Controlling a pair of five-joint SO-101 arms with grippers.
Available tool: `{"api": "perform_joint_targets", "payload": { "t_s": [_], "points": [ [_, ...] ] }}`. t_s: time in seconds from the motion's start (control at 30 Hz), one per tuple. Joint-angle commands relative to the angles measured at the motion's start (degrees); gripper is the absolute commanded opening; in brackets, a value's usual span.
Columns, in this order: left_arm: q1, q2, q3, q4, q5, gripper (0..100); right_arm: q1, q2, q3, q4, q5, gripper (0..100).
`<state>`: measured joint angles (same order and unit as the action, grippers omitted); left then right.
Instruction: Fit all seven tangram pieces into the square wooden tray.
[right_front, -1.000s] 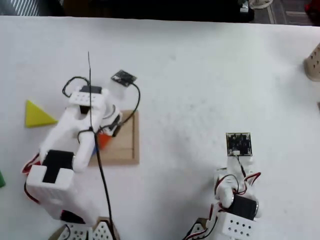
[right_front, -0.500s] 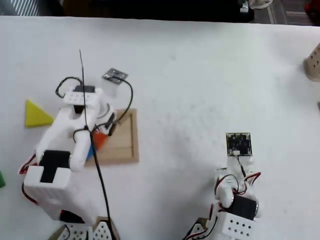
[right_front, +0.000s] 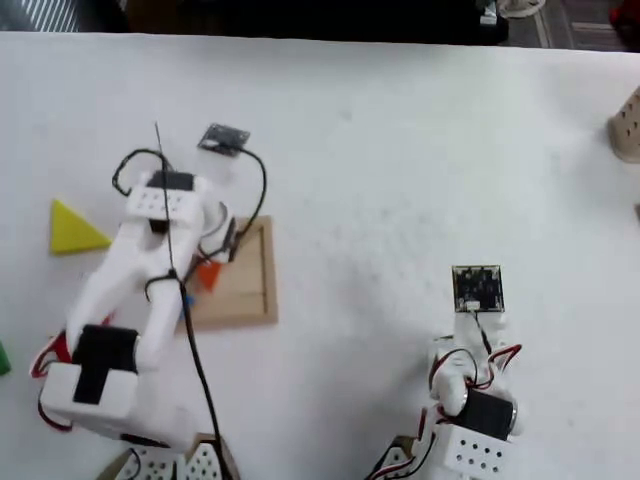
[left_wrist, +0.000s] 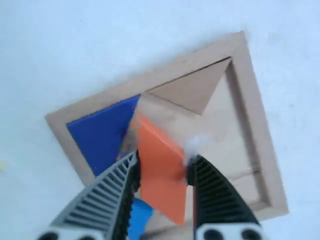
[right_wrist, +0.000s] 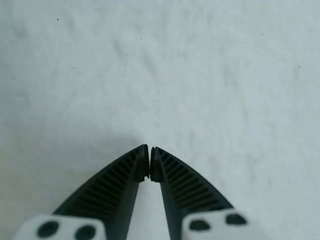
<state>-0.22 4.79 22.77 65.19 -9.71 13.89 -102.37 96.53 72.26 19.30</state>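
The left arm (right_front: 140, 270) has drawn back toward the near-left corner of the counter (right_front: 420, 150) over the last second, and the small board on its wrist cable has swung farther out past the tray's far edge. The right arm (right_front: 470, 395) has not shifted.

The left claw (left_wrist: 164, 161) hangs over the square wooden tray (left_wrist: 248, 100), clamped on an orange piece (left_wrist: 156, 187), one finger against each long side. The orange piece sits tilted above the tray floor, partly overlapping a blue piece (left_wrist: 102, 135) that lies flat against the tray's inner wall. Whether the orange piece touches the floor, I cannot tell.

Out on the counter, a yellow triangle (right_front: 72, 228) lies well apart from the tray, beyond the left arm, and a green piece (right_front: 2, 358) pokes in at the edge.

The right claw (right_wrist: 149, 150) is closed, fingertips touching, holding nothing, above bare counter.
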Motion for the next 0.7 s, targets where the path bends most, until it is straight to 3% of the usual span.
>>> {"api": "perform_joint_targets", "payload": {
  "t_s": [0.0, 0.17, 0.4, 0.67],
  "points": [
    [4.2, -7.8, 4.1, 0.2, 14.6, 2, 0.0, -0.7, 0.4, 0.3, 0.5, 1.7],
    [5.5, -9.9, 7.7, 0.2, 21.5, 2, 0.0, -0.7, 0.4, 0.3, 0.5, 1.7],
    [1.3, -10.2, 7.5, 0.2, 41.0, 2, 0.1, -0.7, 0.4, 0.3, 0.5, 1.7],
    [3.1, -9.8, 7.7, -0.5, 44.8, 2, 0.2, -0.7, 0.4, 0.3, 0.5, 1.7]
  ]
}}
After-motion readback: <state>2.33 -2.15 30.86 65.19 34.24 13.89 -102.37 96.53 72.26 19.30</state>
